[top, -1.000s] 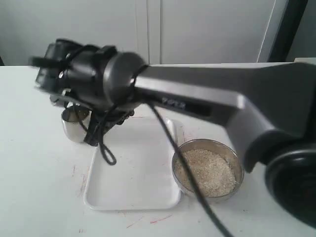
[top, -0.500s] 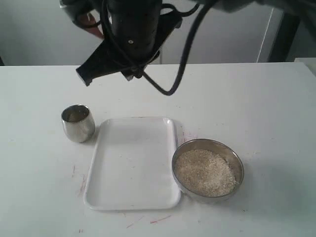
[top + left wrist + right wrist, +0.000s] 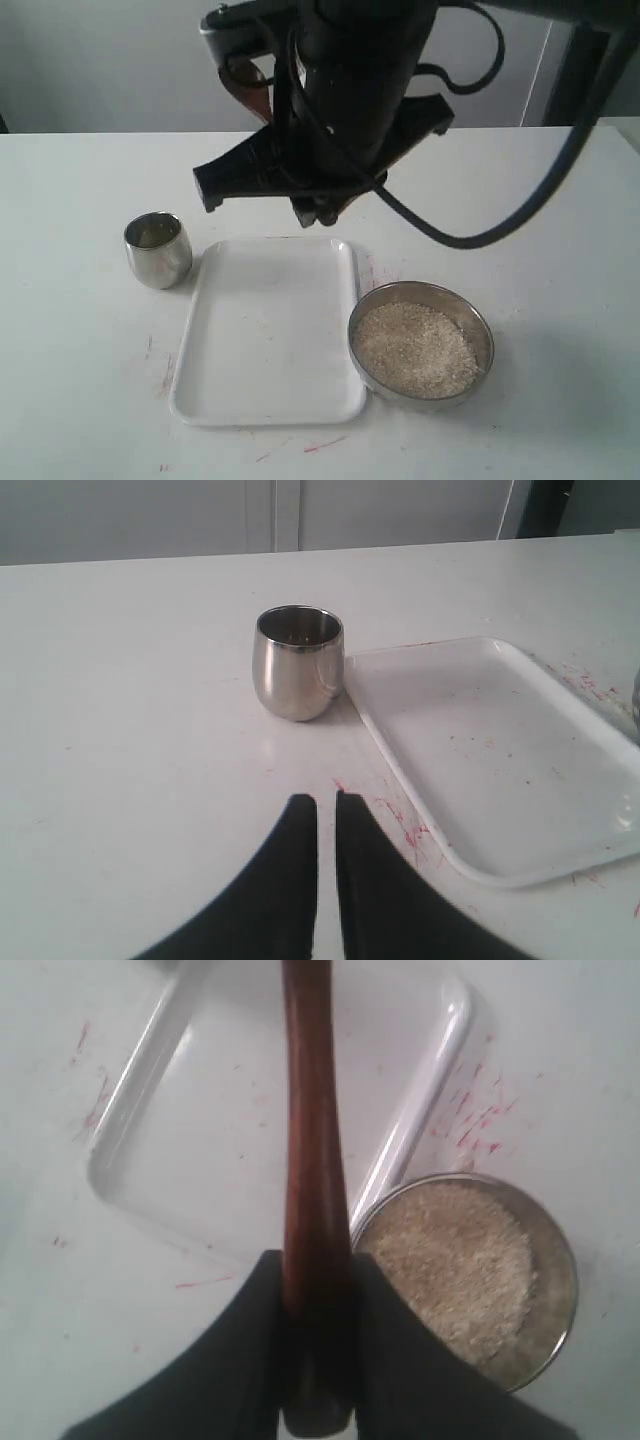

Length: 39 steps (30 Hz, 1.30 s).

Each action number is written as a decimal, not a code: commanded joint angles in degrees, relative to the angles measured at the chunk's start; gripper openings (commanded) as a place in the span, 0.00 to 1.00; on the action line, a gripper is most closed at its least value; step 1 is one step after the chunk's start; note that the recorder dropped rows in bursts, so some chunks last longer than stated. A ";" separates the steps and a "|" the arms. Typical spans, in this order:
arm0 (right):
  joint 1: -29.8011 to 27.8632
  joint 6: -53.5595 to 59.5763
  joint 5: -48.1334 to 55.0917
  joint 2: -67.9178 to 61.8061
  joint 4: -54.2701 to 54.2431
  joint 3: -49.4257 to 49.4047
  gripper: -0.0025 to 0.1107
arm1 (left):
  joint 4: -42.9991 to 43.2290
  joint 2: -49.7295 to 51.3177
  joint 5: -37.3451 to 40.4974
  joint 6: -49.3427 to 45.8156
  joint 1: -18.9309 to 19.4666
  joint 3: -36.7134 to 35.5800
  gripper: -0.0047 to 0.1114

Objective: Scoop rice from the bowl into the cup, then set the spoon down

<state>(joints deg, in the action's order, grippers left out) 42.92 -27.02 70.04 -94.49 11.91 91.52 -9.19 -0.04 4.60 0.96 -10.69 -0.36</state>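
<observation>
My right gripper (image 3: 315,1260) is shut on the handle of the dark reddish-brown wooden spoon (image 3: 305,1130), held in the air above the white tray; its oval end runs out of the right wrist view. A reddish-brown part of the spoon (image 3: 243,88) shows beside the big dark right arm (image 3: 345,100). The steel bowl (image 3: 481,328) stands at the front right, filled with rice (image 3: 415,350). The steel cup (image 3: 157,248) stands upright left of the tray. My left gripper (image 3: 326,802) hovers low in front of the cup (image 3: 297,663), its fingers almost together with nothing between them.
A white rectangular tray (image 3: 268,340) lies between cup and bowl, with nothing in it. Red marks dot the white table around the tray (image 3: 490,750). The right arm's cable (image 3: 470,235) loops over the table behind the bowl.
The right arm has lifted away from the cup and swung to the right with the spoon. It now hangs over the tray's far edge. Cup, tray and bowl stayed put.
</observation>
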 commanded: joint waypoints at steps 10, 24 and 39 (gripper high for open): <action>-0.17 -5.44 -0.08 0.74 -8.59 -4.36 0.02 | -0.59 0.04 -0.22 0.10 -0.06 0.36 0.16; -0.17 -12.25 -2.22 -6.56 -3.37 -4.36 0.02 | -0.59 0.04 -0.22 0.10 -0.06 0.36 0.16; -0.17 -24.21 -11.49 -19.25 -3.68 -4.36 0.02 | -0.59 0.04 -0.22 0.10 -0.06 0.36 0.16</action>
<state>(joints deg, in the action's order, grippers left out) 42.92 -50.36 59.19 -113.05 8.84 87.36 -9.19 -0.04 4.60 0.96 -10.69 -0.36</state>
